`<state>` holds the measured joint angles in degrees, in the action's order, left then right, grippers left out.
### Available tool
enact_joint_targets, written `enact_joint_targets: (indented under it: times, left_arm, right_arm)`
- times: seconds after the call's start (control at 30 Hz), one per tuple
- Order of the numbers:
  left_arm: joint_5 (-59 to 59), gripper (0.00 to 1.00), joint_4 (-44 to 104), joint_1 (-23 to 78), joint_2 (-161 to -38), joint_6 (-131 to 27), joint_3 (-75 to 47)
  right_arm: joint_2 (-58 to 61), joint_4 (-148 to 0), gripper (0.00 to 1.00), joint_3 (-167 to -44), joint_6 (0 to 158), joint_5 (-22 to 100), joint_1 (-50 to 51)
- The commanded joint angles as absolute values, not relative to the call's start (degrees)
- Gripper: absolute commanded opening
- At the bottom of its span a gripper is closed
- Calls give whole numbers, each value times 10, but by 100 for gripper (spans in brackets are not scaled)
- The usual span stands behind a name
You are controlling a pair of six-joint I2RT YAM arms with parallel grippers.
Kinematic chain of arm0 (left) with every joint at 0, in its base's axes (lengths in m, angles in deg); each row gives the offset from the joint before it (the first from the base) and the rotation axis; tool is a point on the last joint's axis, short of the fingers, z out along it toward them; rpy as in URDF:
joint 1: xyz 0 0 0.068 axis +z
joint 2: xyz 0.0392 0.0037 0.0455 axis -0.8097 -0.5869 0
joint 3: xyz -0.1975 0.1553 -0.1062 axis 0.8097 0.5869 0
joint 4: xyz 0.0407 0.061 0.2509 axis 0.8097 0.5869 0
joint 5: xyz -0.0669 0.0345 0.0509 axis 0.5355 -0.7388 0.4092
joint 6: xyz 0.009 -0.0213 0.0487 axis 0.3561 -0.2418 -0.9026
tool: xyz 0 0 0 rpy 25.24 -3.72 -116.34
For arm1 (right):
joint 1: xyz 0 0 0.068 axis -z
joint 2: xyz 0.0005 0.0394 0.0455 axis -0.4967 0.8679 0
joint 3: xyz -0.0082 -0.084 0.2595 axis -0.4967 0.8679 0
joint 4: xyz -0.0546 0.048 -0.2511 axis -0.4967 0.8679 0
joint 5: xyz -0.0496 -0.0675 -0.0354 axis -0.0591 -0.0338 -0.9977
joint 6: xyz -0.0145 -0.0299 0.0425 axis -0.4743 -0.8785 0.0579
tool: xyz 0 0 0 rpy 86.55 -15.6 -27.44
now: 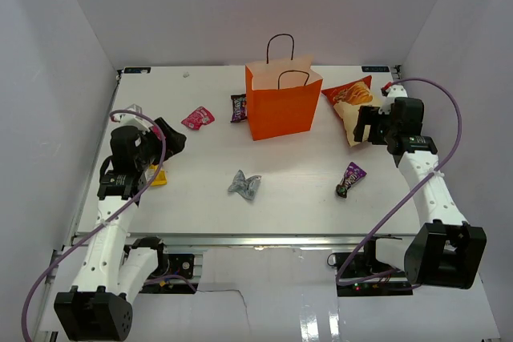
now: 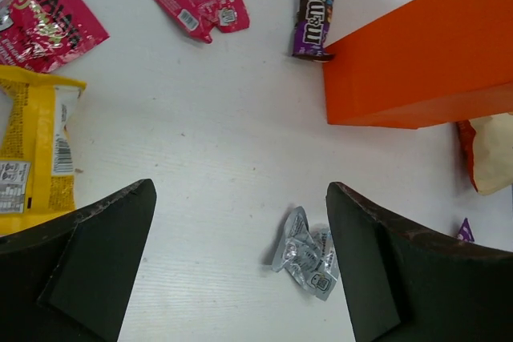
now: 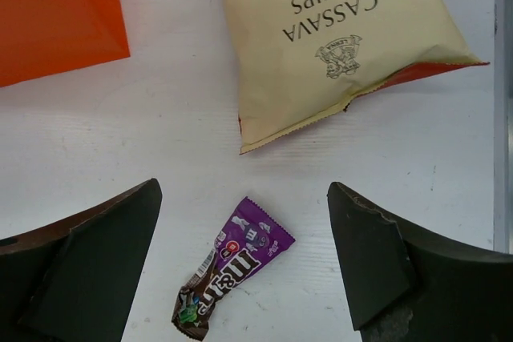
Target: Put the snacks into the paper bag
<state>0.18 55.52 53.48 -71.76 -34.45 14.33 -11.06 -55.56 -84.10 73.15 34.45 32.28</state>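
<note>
The orange paper bag (image 1: 282, 106) stands upright at the back middle, open at the top. The orange-red chip bag (image 1: 351, 102) lies to its right. A pink packet (image 1: 197, 118) and a purple candy wrapper (image 1: 238, 107) lie to its left. A silver wrapper (image 1: 244, 185) and a second purple candy wrapper (image 1: 350, 179) lie nearer the front. A yellow packet (image 1: 158, 176) lies by the left arm. My left gripper (image 1: 171, 137) is open and empty, above the table left of the silver wrapper (image 2: 309, 254). My right gripper (image 1: 366, 126) is open and empty, above the purple wrapper (image 3: 228, 270) and near the chip bag (image 3: 337, 38).
The left wrist view shows a second pink packet (image 2: 44, 18) beside the yellow packet (image 2: 32, 150), the first pink packet (image 2: 200, 10), the purple wrapper (image 2: 314, 28) against the bag's wall (image 2: 425, 70). White walls enclose the table on three sides.
</note>
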Motion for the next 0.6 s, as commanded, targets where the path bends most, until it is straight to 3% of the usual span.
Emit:
enact_joint_targets:
  times: [0.0, 0.13, 0.2, 0.27, 0.57]
  left_arm:
    - [-52, 98, 591, 534, -720, -339, 126]
    - [-99, 98, 623, 534, -745, -335, 106]
    - [-120, 98, 643, 534, -775, -338, 94]
    - [-131, 98, 661, 534, -816, -348, 71]
    - [-199, 98, 683, 540, -966, -407, -15]
  right_arm:
    - [-130, -562, 90, -876, 700, 422, 322]
    - [-136, -536, 90, -886, 538, 577, 320]
    - [-132, -474, 90, -890, 435, 692, 309]
    - [-120, -411, 90, -895, 347, 727, 300]
    - [-75, -382, 90, -868, 332, 793, 299]
